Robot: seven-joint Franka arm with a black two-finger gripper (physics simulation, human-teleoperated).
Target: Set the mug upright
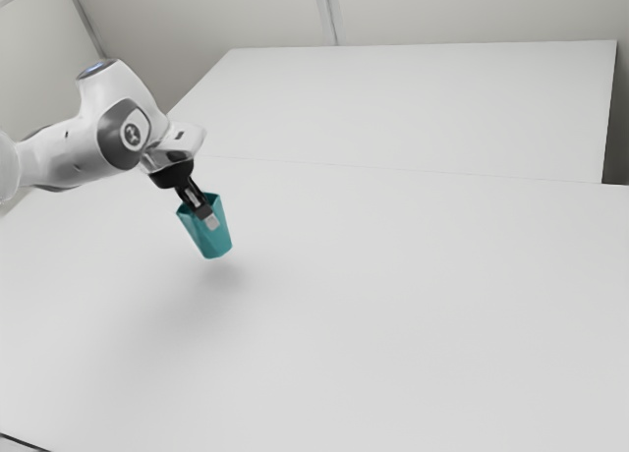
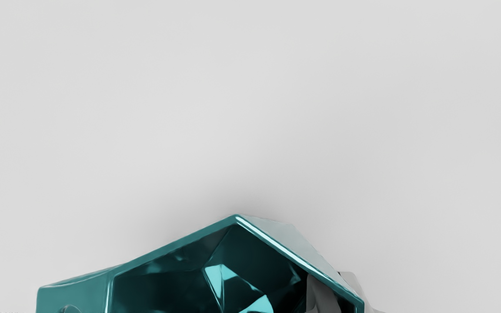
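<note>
The exterior view puts the mug at the tips of the pincer, toward the exterior view's left, over the desk. It leans, its rim toward the exterior view's left and its base lower, above a soft shadow. In the wrist view the pincer is clamped on the mug's wall, one finger inside, the other outside.

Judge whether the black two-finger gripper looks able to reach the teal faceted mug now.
Yes, it seems: the gripper holds the mug by its wall, one finger inside, one outside, nothing in the way.
</note>
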